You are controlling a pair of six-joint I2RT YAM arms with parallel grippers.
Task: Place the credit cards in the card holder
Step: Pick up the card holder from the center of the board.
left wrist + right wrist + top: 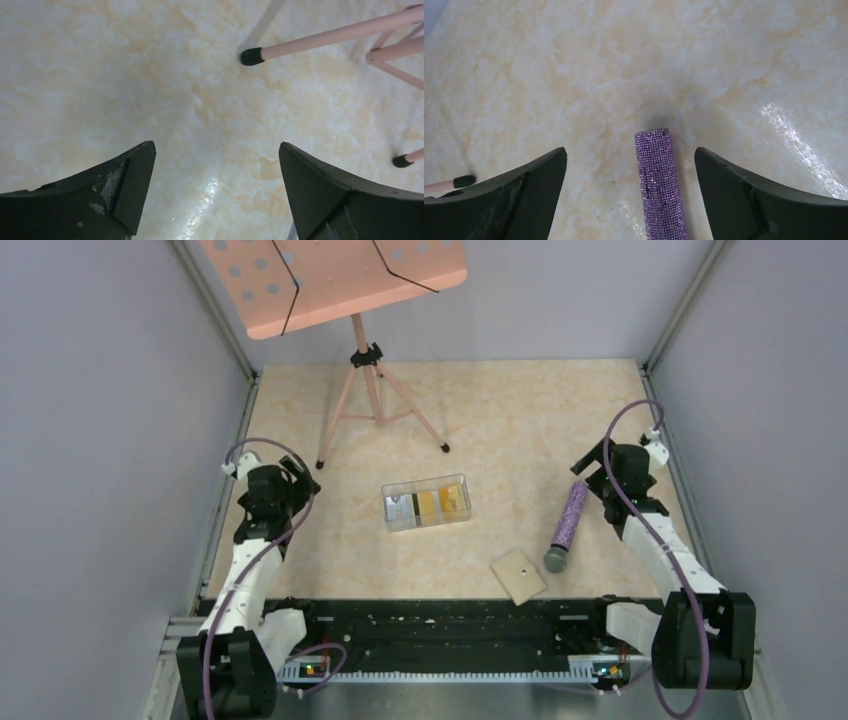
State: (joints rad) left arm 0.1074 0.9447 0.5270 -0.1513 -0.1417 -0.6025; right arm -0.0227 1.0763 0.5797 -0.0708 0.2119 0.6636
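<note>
Across beige table (500,420), stands at step one: credit cards (430,505) apparently in clear box (425,481), card holder (518,576) shut toward near edge, left claw (215,150) and right claw (630,150) gaping, empty; next needs a card picked out.

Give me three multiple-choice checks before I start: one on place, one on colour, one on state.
1. The thin plastic credit cards lie: A) inside the clear plastic rectangular box; B) scattered loose; C) piled outside it.
2. The glittery cylindrical microphone handle is: A) green; B) purple; C) red.
3. The left pincer and right pincer are: A) both open; B) both shut; C) one open, one shut.
Answers: 1 A, the top view shows them side by side within the box walls. 2 B, the top and right wrist views both show purple. 3 A, each wrist view shows the fingers wide apart, gripping nothing.
</note>
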